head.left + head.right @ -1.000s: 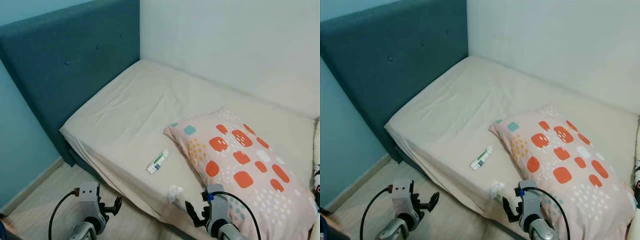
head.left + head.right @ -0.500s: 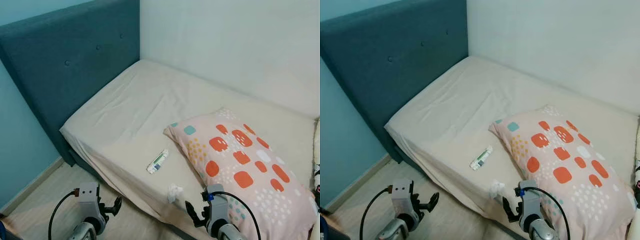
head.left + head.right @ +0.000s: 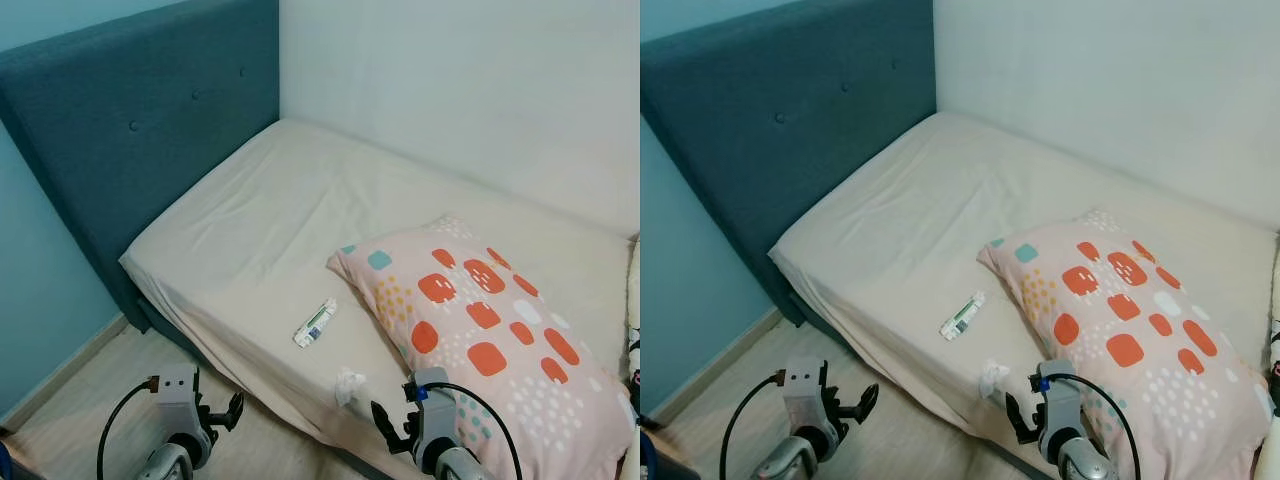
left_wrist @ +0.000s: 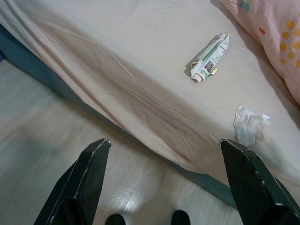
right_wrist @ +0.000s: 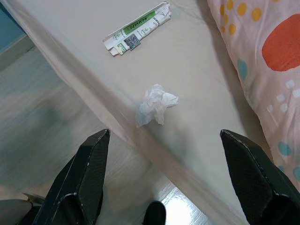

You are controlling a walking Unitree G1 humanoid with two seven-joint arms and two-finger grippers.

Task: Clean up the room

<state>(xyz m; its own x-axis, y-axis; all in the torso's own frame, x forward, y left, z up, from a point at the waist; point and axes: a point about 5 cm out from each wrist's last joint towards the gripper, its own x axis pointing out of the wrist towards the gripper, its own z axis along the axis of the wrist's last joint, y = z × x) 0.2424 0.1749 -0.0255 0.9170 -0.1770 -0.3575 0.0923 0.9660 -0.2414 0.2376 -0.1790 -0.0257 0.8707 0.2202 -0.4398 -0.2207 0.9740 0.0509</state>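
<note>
On the bed, a rolled wrapper and crumpled tissue lie near its edge, beside the patterned pillow. Both the left tool and right tool hang open and empty, 2 fingers spread, above the bed's edge.

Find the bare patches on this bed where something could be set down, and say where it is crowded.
The sheet lies bare from the blue headboard and the white wall down to the pillow. Crowded: the near edge, where the wrapper and crumpled tissue lie beside the pillow, near the open right gripper.
</note>
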